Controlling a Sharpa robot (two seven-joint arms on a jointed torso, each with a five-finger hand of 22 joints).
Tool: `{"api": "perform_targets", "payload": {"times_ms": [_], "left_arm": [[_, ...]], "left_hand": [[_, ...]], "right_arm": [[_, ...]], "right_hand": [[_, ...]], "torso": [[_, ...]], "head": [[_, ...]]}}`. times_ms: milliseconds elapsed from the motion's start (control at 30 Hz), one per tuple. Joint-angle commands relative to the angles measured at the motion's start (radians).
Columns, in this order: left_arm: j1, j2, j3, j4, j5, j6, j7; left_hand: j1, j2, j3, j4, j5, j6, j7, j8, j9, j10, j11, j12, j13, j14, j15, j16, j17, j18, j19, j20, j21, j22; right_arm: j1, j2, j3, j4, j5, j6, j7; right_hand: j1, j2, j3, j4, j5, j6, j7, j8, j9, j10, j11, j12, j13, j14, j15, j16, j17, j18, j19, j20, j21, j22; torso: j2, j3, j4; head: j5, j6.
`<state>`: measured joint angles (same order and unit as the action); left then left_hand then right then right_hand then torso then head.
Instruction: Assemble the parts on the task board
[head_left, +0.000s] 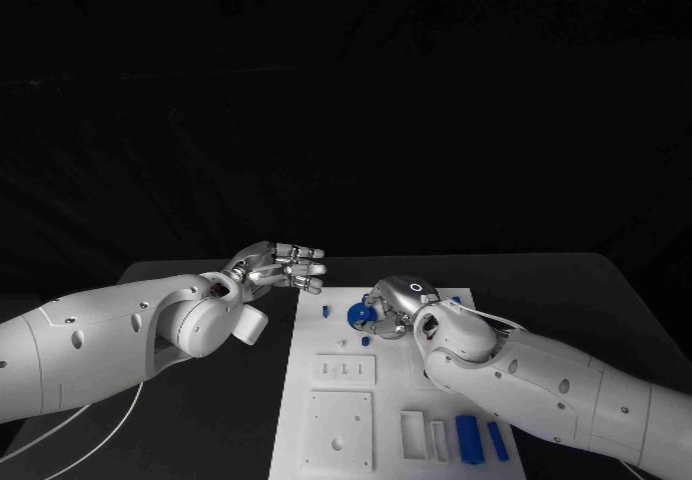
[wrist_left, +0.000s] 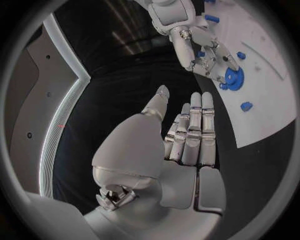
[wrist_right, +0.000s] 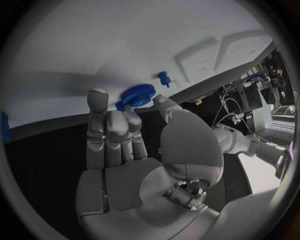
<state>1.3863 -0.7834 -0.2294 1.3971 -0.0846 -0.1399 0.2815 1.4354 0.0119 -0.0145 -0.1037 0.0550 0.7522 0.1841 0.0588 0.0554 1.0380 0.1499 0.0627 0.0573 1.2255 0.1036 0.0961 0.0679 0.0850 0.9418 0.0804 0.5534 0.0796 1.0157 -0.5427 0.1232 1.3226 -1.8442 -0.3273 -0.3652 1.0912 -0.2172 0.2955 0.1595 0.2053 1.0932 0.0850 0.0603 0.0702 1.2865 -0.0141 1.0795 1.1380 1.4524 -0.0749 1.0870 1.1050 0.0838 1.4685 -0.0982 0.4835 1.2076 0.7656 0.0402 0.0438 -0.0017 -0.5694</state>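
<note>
Blue gear (wrist_right: 138, 94): at twelve o'clock on the task board (head_left: 325, 445), pinched by right hand (head_left: 392, 303). Probably light, rigid, toothed rim grips best. Left hand (head_left: 277, 264): empty, fingers spread, at ten o'clock.

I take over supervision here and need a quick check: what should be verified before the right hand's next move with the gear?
1. Right hand holds the blue toothed plastic gear: ok, fingers pinch it.
2. Gear over the white task board: ok.
3. Gear seated on its mount: cannot tell, fingers hide it.
4. Left hand clear of the board: ok, open beside its far left corner.
5. Small blue peg clear of the gear: ok, apart.
6. Two blue bars untouched: ok.
</note>
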Motion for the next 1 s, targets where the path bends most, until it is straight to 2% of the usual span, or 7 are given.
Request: {"api": "perform_targets", "payload": {"times_ms": [33,333,600,700,767,800,1000], "left_arm": [[0.0,0.001,0.001,0.0,0.002,0.007,0.008],[0.0,-0.002,0.001,-0.002,0.002,0.002,0.011],[0.0,-0.006,0.001,-0.01,0.002,0.004,0.013],[0.0,-0.007,0.001,-0.013,0.002,0.005,0.014],[-0.001,-0.006,0.001,-0.015,0.002,0.007,0.014],[-0.001,-0.005,0.001,-0.016,0.002,0.007,0.015],[-0.003,-0.004,0.001,-0.024,0.002,0.008,0.02]], "left_hand": [[-0.007,0.001,0.002,0.005,-0.001,-0.011,0.0,-0.006,-0.002,-0.009,0.002,-0.003,0.002,-0.006,-0.002,0.005,0.001,0.015,0.001,0.003,0.0,-0.001],[-0.007,-0.001,0.004,0.005,-0.001,-0.019,0.0,-0.006,-0.002,-0.013,0.002,-0.002,0.002,-0.006,-0.001,0.005,0.001,0.016,0.002,0.003,0.0,-0.001],[-0.006,-0.002,0.006,0.006,-0.001,-0.019,0.0,-0.006,-0.002,-0.013,0.002,-0.002,0.002,-0.006,-0.001,0.005,0.001,0.016,0.003,0.003,-0.001,-0.001],[-0.006,-0.002,0.006,0.006,-0.001,-0.019,0.0,-0.006,-0.002,-0.013,0.002,-0.002,0.002,-0.006,-0.001,0.005,0.001,0.016,0.003,0.003,-0.001,-0.001],[-0.007,-0.001,0.007,0.006,-0.001,-0.015,0.0,-0.006,-0.002,-0.011,0.002,-0.002,0.002,-0.006,-0.002,0.005,0.001,0.016,0.003,0.003,-0.002,-0.001],[-0.007,-0.001,0.007,0.006,-0.001,-0.015,0.0,-0.006,-0.002,-0.011,0.002,-0.002,0.002,-0.006,-0.002,0.005,0.001,0.016,0.003,0.003,-0.002,-0.001],[-0.005,0.0,0.007,0.004,-0.001,-0.014,0.0,-0.006,-0.002,-0.01,0.002,-0.002,0.002,-0.005,-0.002,0.005,0.001,0.016,0.003,0.003,-0.001,-0.001]], "right_arm": [[-0.011,-0.013,-0.002,0.01,0.034,-0.008,0.011],[-0.028,-0.071,0.011,0.065,0.059,-0.124,0.014],[-0.033,-0.154,0.061,0.136,0.108,-0.178,0.039],[-0.033,-0.194,0.088,0.153,0.164,-0.168,0.081],[-0.033,-0.225,0.105,0.155,0.252,-0.151,0.166],[-0.033,-0.239,0.113,0.154,0.297,-0.141,0.209],[-0.033,-0.309,0.143,0.125,0.448,-0.093,0.392]], "right_hand": [[0.0,0.001,0.003,0.025,-0.024,0.003,-0.002,0.003,0.002,-0.001,0.002,-0.002,-0.002,0.001,0.003,-0.006,-0.002,0.007,0.04,0.005,-0.003,-0.002],[0.01,-0.007,0.005,0.042,-0.023,0.009,-0.004,0.003,0.003,0.001,0.0,-0.003,-0.004,0.001,0.001,-0.007,-0.004,0.008,0.041,0.002,-0.003,-0.004],[0.026,-0.01,0.016,0.03,-0.011,0.012,-0.005,0.003,0.002,0.002,-0.001,-0.003,-0.004,0.0,-0.001,-0.007,-0.003,0.008,0.04,0.0,-0.002,-0.006],[0.055,-0.003,-0.007,0.005,0.016,0.011,-0.003,0.003,0.001,0.003,-0.001,-0.002,-0.003,0.0,-0.001,-0.006,-0.002,0.008,0.04,0.0,0.001,-0.006],[0.081,0.015,0.002,-0.004,-0.089,0.012,-0.002,0.003,0.001,0.001,0.0,-0.004,-0.004,-0.002,-0.002,-0.012,-0.005,0.009,0.038,-0.001,-0.008,-0.009],[0.11,0.027,-0.027,-0.013,-0.092,0.009,0.0,0.002,0.001,-0.001,0.003,-0.002,-0.002,0.0,0.004,-0.014,-0.008,0.008,0.038,0.004,-0.014,-0.011],[0.209,0.081,-0.186,-0.151,-0.032,-0.001,0.008,0.002,-0.001,-0.004,0.006,0.006,0.006,-0.002,0.007,-0.003,0.007,0.01,0.037,0.007,-0.006,0.003]], "torso": [[-0.001,0.0006,-0.0025],[-0.001,0.0013,-0.0031],[-0.003,0.0036,-0.0094],[-0.005,0.0057,-0.016],[-0.008,0.0066,-0.0193],[-0.009,0.0063,-0.0208],[-0.013,0.0099,-0.0306]], "head": [[0.001,0.001],[-0.001,0.009],[-0.007,0.017],[-0.011,0.018],[-0.021,0.016],[-0.027,0.021],[-0.041,0.023]]}}
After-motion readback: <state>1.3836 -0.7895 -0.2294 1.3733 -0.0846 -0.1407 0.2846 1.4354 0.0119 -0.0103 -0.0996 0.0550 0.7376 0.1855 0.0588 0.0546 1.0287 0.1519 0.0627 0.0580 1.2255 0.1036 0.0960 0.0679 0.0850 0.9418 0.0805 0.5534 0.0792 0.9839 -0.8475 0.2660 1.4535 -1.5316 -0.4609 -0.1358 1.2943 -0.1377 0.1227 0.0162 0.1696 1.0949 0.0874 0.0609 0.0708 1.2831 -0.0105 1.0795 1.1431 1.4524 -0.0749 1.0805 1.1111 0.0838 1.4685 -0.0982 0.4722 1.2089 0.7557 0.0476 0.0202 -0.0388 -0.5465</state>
